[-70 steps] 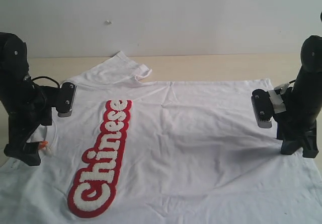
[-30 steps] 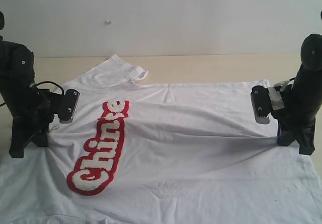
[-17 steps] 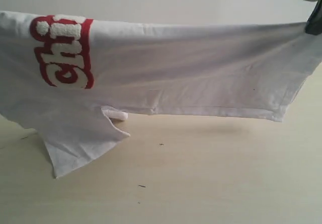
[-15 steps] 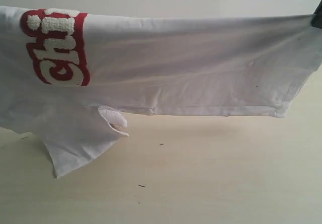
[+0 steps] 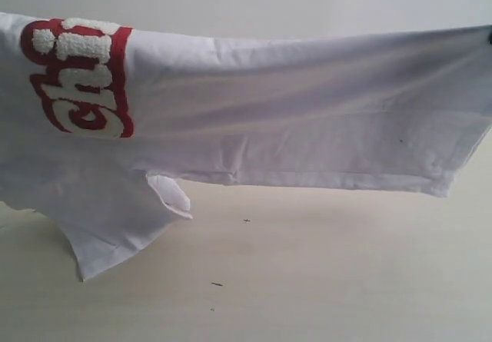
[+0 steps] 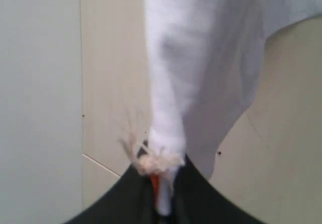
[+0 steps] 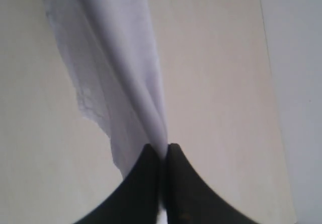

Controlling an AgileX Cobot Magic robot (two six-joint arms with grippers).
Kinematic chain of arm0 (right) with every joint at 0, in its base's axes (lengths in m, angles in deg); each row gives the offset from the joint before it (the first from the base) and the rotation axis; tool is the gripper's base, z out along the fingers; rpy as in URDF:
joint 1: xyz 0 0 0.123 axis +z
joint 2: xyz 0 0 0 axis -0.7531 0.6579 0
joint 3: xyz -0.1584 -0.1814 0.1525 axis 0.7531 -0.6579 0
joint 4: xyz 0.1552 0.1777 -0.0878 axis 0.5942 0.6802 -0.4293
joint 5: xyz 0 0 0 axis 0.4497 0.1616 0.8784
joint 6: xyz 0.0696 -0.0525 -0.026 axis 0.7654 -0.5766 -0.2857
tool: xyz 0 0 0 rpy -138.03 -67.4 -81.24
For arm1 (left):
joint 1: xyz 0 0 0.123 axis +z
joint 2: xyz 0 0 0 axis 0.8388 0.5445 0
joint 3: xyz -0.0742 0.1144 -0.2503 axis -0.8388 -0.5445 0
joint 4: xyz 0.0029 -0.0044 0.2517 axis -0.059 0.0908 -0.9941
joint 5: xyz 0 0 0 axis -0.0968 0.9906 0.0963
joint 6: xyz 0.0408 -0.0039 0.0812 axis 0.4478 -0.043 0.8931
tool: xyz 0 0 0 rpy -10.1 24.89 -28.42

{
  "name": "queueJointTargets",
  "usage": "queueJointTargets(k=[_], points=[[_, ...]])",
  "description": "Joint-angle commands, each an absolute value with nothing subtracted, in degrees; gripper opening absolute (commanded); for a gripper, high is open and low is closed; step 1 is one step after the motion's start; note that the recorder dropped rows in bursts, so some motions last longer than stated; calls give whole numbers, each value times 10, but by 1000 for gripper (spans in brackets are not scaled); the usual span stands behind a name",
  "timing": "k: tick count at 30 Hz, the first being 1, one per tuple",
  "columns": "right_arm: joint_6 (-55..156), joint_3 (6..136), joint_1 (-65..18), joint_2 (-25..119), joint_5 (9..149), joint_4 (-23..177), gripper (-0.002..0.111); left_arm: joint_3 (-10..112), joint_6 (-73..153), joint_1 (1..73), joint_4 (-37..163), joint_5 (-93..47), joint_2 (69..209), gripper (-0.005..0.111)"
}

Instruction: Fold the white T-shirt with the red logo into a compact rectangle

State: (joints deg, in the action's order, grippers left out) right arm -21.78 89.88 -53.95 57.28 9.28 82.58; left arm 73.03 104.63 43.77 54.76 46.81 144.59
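Right now the white T-shirt is up in the air, pulled out long across the upper part of the outside view. The red logo sits at the upper left. Only some of its letters show, and the rest goes over the top edge. A sleeve hangs down at the lower left, close to the table. I cannot tell if it touches.

The left fingers are pinched tight on one end of the shirt, by the little orange tag. The right fingers are pinched tight on the other end.

So I think the job is only at its start. The shirt is held up and straight, but it is not a neat small rectangle yet. It has to come down flat on the table, and the sleeves and sides must be folded in.
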Motion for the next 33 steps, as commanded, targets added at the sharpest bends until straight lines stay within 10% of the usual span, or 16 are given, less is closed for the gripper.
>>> queueJointTargets(k=[1, 33], points=[[-209, 903, -542, 536, 94, 865, 0, 734, 1051, 439, 586, 466, 1420, 0], [-105, 621, -461, 249, 94, 882, 0, 527, 851, 298, 604, 466, 1096, 0]])
